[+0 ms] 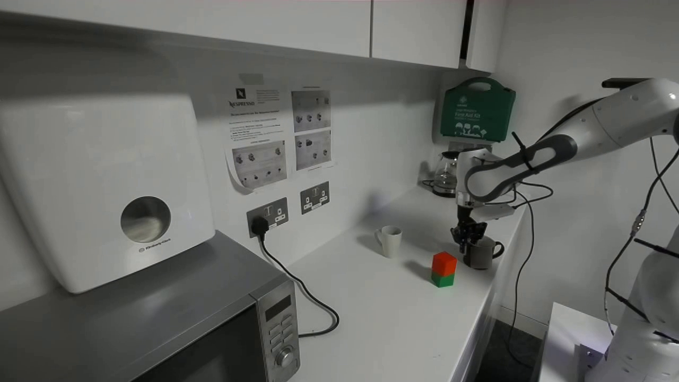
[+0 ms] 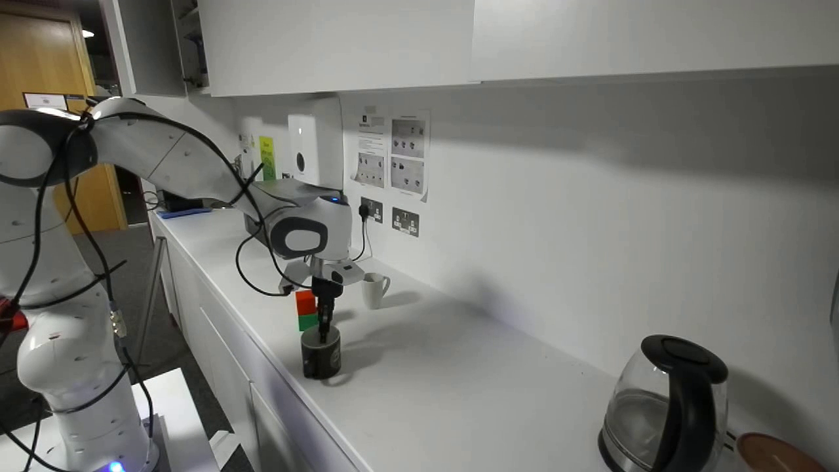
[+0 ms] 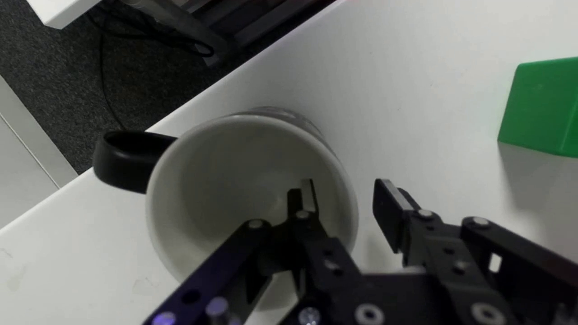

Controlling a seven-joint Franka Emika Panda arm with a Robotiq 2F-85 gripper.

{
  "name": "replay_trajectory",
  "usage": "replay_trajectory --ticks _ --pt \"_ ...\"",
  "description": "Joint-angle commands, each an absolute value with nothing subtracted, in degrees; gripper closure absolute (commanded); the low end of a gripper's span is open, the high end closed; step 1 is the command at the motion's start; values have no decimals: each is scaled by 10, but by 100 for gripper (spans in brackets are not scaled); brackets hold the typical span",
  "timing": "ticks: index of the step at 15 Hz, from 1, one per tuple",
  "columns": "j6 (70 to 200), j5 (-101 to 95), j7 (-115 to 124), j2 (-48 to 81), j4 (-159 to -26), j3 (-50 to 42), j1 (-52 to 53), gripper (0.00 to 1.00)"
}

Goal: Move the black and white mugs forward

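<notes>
Right at the tips of your end effector (image 3: pixel 347 198) is the black mug (image 3: pixel 239 176), upright on the counter (image 2: pixel 426 387) close to its front edge. Its long axis is vert., so what matters is the rim (image 3: pixel 353 203): it runs btwn your fingers (image 3: pixel 309 194), one in the mug's mouth and the other outside, approx. opp. the handle (image 3: pixel 124 164). They're spread partway, w/ a gap either side of the rim, nothing held AFAICT; closing straight in should prob. get a rim pinch. The white mug (image 1: pixel 391 243) is well apart, nearer the room wall (image 1: pixel 371 143); it's not in the wrist view, so check it in both exterior views. Hard to judge: depth of the inner tip, b/c the wrist view looks down past it. Your linkage (image 3: pixel 216 271) hides the lower bit of the rim there, the red-and-green block (image 1: pixel 444 269) is cut off at that view's right edge, & which way "forward" means isn't clear.
</notes>
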State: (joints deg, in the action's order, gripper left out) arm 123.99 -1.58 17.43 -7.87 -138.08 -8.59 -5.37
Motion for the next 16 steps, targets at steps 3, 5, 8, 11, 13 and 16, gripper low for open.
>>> replay_trajectory --ticks 3,5,8,11,13,16 --pt "1249 -10 178 -112 -1396 -76 -66 12" --pt "1247 -13 177 -123 -1395 -77 -68 1" --pt "1243 -17 177 -143 -1391 -76 -70 0" --pt "1240 -22 180 -158 -1383 -71 -73 0" --pt "1239 -24 181 -166 -1376 -65 -73 0" --pt "1241 -31 184 -169 -1359 -51 -70 0"
